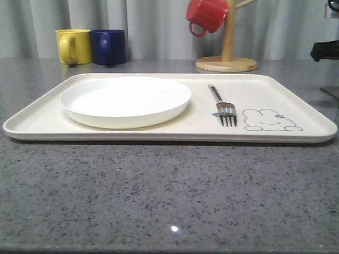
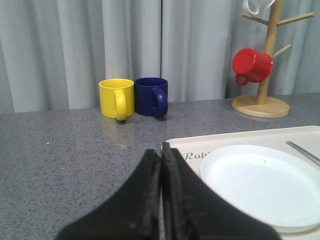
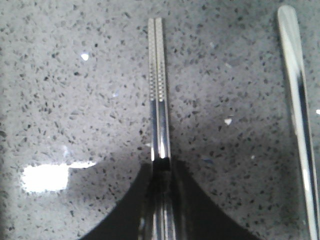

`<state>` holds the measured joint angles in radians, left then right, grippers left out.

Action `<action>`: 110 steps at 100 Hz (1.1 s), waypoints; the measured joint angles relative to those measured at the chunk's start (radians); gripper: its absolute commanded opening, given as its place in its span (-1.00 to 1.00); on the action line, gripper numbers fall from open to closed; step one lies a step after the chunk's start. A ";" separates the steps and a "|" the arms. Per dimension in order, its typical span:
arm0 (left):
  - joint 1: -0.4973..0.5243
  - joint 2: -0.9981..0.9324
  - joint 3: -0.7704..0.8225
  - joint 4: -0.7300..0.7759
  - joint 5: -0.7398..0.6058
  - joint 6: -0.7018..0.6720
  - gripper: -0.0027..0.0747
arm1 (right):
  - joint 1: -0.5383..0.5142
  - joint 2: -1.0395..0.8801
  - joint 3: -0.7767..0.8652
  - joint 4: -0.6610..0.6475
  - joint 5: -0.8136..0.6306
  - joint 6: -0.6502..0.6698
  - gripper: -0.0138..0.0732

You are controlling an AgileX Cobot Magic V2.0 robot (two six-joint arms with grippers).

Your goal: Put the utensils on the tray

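Utensils: fork [image 1: 224, 107] lies flat on the tray [image 1: 296, 103], just right of the round white plate [image 1: 125, 100], tines toward the camera, beside the grey bunny drawing [image 1: 270, 120]. Tray sits on the grey speckled bench [image 1: 159, 190].

Chopsticks [image 3: 158, 90], seen from the right wrist: paired side by side, lying along the bench surface, ribbed tips pointing away from the right claw [image 3: 161, 172]. Right claw is closed around their middle. A long silver handle [image 3: 299, 110], apparently the spoon, lies on the bench off to one side, apart from the chopsticks.

Left claw [image 2: 161, 165]: fingers pressed together, nothing between them, above the bench near the tray's corner.

Behind the tray: yellow mug [image 1: 73, 46], dark blue mug [image 1: 108, 46], wooden mug tree [image 1: 226, 50] with a red mug [image 1: 206, 15].
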<state>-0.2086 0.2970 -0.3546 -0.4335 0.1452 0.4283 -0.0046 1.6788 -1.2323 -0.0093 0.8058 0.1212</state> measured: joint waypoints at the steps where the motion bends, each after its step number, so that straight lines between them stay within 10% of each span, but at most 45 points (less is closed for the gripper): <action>1: 0.000 0.000 0.000 0.000 0.000 0.000 -0.98 | 0.000 0.000 -0.002 0.002 0.002 0.000 -0.79; 110: 0.000 0.000 0.000 0.000 0.000 0.000 -0.98 | 0.424 0.032 -0.094 -0.083 -0.013 0.490 -0.78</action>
<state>-0.2086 0.2970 -0.3546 -0.4335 0.1452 0.4283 0.4190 1.7107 -1.3266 -0.0920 0.7924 0.6110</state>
